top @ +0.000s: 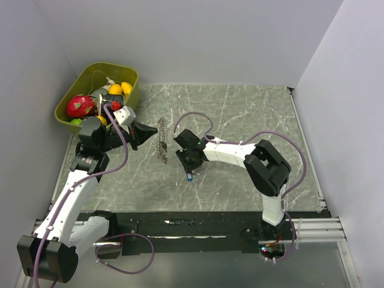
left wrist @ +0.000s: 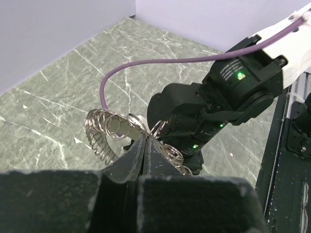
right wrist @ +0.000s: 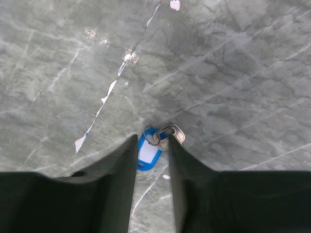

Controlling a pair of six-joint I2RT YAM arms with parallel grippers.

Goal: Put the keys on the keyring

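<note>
Green-grey marbled stone formed the surface of the table. The keyring sat near its middle and showed edge-on in the top view, as a narrow strip of silvery loops.

Left gripper: positioned directly left of the keyring and in contact with it. In the left wrist view the left gripper was closed, with its two black fingers pressed together on the keyring. Coiled metal loops fanned out to both sides of the fingertips.

Right gripper: positioned just right of the keyring and apart from it, pointing down at the table. A purple cable arched over the arm behind the keyring.

Blue key: lying on the table to the right of the keyring, on the side nearer the arm bases and directly beneath the right gripper. In the right wrist view the blue key lay between the two fingers of the right gripper. A small silver ring and a silver blade extended from its top past the fingertips. The jaws stood partly apart and straddled the blue tag. Whether the pads pressed on the tag could not be told.

Bin: an olive-yellow bin positioned well left of the keyring, at the far corner of the table. It held red and yellow toy fruit.
</note>
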